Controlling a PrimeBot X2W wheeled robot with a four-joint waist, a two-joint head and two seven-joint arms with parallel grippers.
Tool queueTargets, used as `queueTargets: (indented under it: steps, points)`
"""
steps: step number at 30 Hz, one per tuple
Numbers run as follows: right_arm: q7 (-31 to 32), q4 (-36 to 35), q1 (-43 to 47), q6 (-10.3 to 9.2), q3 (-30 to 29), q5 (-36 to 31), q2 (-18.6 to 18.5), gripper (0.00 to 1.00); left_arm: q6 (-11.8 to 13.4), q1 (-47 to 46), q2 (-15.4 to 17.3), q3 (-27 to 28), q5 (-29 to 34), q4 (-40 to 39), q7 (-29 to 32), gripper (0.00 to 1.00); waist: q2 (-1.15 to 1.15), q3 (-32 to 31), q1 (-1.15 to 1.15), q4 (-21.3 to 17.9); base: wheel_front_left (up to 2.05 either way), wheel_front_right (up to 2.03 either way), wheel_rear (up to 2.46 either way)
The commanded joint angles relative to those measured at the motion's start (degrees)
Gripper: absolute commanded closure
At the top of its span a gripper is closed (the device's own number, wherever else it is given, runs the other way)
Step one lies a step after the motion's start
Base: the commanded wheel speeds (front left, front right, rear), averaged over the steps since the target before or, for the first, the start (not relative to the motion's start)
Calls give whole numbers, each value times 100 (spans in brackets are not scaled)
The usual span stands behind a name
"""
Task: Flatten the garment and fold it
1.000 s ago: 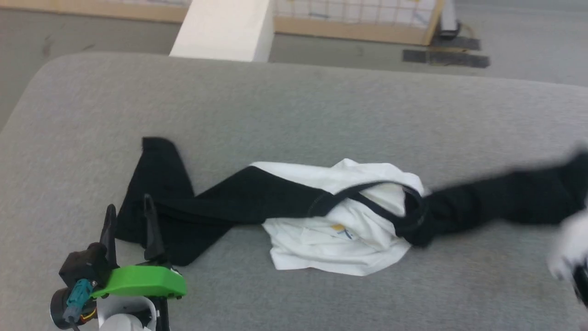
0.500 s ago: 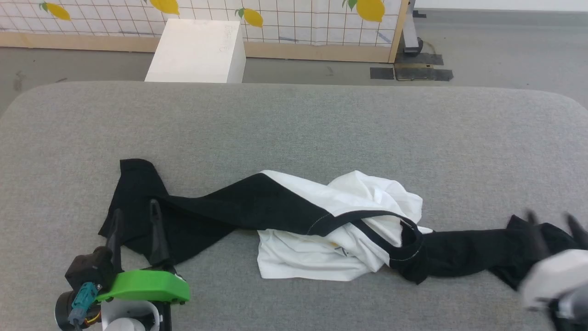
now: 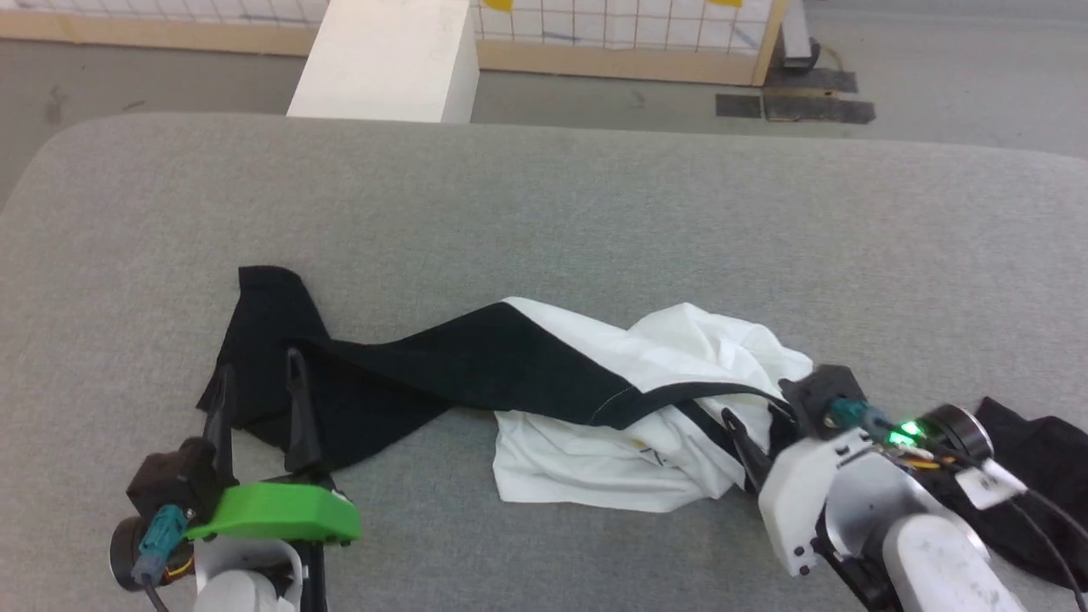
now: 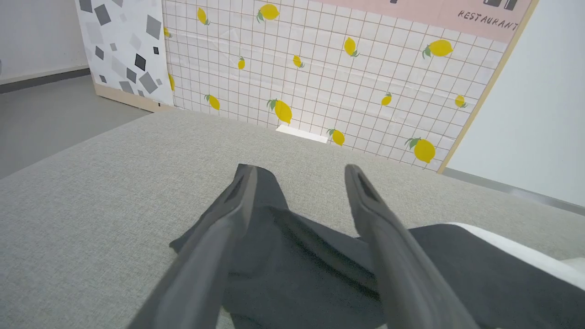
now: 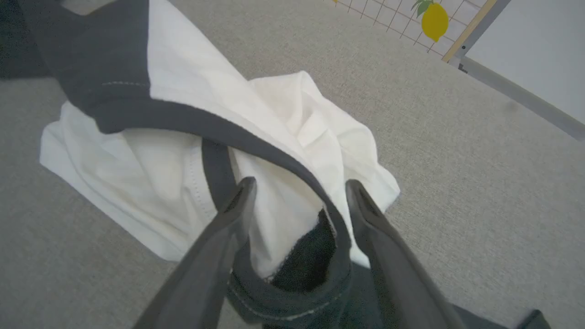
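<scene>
Far half: the counter is bare grey cloth from side to side; you can sweep across it freely.
Middle: the garment lies bunched, sleeves stretched left and right, barring your straight path.
Near left: the left gripper holds its fingers apart over the left sleeve.
Near right: the right gripper fingers straddle the neck trim.
Beyond: a white box stands well apart.

Shirt w/ white body, black sleeves & neck trim is lying crumpled, unfolded, on front half of grey table; sleeves are trailing toward table's left & right ends.
</scene>
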Motion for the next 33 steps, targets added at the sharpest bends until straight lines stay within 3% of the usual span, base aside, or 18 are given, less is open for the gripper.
queueTargets:
  steps: [1, 2, 3, 4, 5, 8, 12, 17, 20, 22, 26, 33]
  points:
    - [80, 98, -169, -8, 89, 52, -53, 0, -12, -78, -12, -11, 5, -3, -20, 0, 65, 101, 0, 95, 0, 0, 0]
    - [131, 173, -246, -8, 132, 81, -78, 43, -4, -84, -13, -19, -4, -9, -20, 0, 65, 117, 0, 111, 0, 0, 0]
    - [179, 256, -328, -8, 173, 138, -91, 67, 3, -86, -13, -30, -9, -12, -20, 0, 65, 132, 0, 128, 0, 0, 0]
    - [194, 304, -388, -8, 211, 171, -107, 75, 10, -88, -13, -39, -11, -12, -20, 0, 65, 142, 0, 141, 0, 0, 0]
    - [217, 348, -446, -8, 274, 208, -130, 100, 17, -88, -13, -46, -14, -11, -20, 0, 65, 146, 0, 155, 0, 0, 0]
    - [273, 240, -473, -8, 404, 351, -129, 100, 29, -84, -13, -58, -11, 10, -20, 0, 65, 118, 0, 192, 0, 0, 0]
    - [647, -418, -139, -8, 687, 785, -130, 100, 43, -42, -13, -33, -4, 39, -20, 0, 65, -16, 0, 202, 0, 0, 0]
    - [1575, -1570, 590, -8, 1480, 1630, -549, 100, 59, 29, -13, 12, 6, 58, -20, 0, 65, -136, 0, 126, 0, 0, 0]
    - [2034, -1848, 968, -8, 1690, 1941, -732, 100, 55, 20, -13, 26, 15, 60, -20, 0, 65, -169, 0, 66, 0, 0, 0]
    - [2244, -1902, 1150, -8, 1804, 2044, -830, 4, 42, 18, -13, 42, 28, 63, -20, 0, 65, -183, 0, 34, 0, 0, 0]
    - [2114, -2025, 1386, -8, 1562, 2210, -701, 0, 17, 34, -13, 41, 52, 85, -20, 0, 65, -210, 0, -33, 0, 0, 0]
    - [1340, -2481, 1881, -8, 321, 2025, -246, 0, -11, 95, -13, -93, 40, 309, -20, 0, 65, -292, 0, -105, 0, 0, 0]
